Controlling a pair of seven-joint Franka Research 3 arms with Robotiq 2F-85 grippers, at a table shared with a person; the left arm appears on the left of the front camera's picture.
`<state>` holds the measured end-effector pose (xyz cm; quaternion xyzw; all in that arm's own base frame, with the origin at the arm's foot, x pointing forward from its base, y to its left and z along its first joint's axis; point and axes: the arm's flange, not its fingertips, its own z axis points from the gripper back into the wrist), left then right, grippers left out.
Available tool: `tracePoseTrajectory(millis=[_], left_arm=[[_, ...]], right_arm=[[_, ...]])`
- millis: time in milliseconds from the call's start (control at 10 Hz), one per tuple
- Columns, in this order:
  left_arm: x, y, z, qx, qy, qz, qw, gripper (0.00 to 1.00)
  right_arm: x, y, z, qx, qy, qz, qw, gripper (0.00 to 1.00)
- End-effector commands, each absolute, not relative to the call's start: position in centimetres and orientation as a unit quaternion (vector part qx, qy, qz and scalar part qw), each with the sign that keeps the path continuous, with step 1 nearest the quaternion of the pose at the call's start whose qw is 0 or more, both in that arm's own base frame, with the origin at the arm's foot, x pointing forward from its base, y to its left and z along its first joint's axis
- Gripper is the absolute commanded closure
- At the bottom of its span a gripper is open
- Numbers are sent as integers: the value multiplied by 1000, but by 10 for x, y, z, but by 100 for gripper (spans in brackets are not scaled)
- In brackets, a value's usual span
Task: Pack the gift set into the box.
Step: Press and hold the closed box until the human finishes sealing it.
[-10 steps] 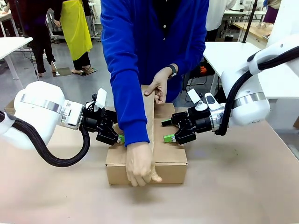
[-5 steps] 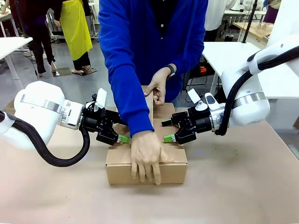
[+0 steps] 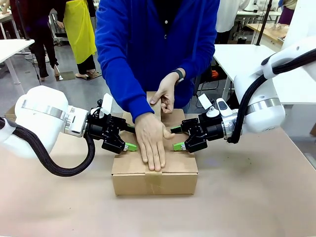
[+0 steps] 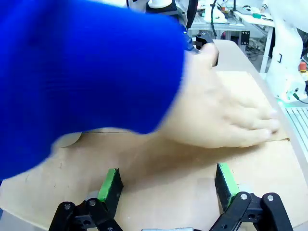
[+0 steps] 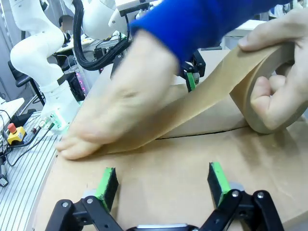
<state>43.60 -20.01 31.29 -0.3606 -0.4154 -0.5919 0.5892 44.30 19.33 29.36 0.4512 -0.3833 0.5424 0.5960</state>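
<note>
We see the box (image 3: 154,170) closed at the centre of the table (image 3: 247,197), with brown tape (image 3: 154,183) running down its front face.

Change from the earlier frames: the person's flat hand (image 3: 152,144), which gripped the front edge of the box a second ago, now lies palm down on the lid, at 12 o'clock from that edge. The person's other hand (image 3: 165,97) has stayed at the far edge of the box, holding the tape roll (image 5: 267,91). Both grippers remain in the same positions.

The left gripper (image 3: 129,143) presses on the lid at 9 o'clock from the flat hand. Its jaws are spread wide and hold nothing; in the left wrist view both green pads (image 4: 109,184) rest on cardboard. The right gripper (image 3: 177,138) presses at 3 o'clock from the hand, jaws likewise spread and empty.

The gift set is not visible with the flaps shut.

We read no brand, label or writing on the box or tape.
</note>
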Motion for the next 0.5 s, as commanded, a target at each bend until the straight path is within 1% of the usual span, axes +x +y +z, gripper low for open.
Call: tracePoseTrajectory(millis=[0,400], left_arm=[[434,-199,310,-358,-419,-595,585,0],[434,-199,310,-358,-419,-595,585,0]], right_arm=[[443,194,293,451,-382,543,596,0],[443,194,293,451,-382,543,596,0]])
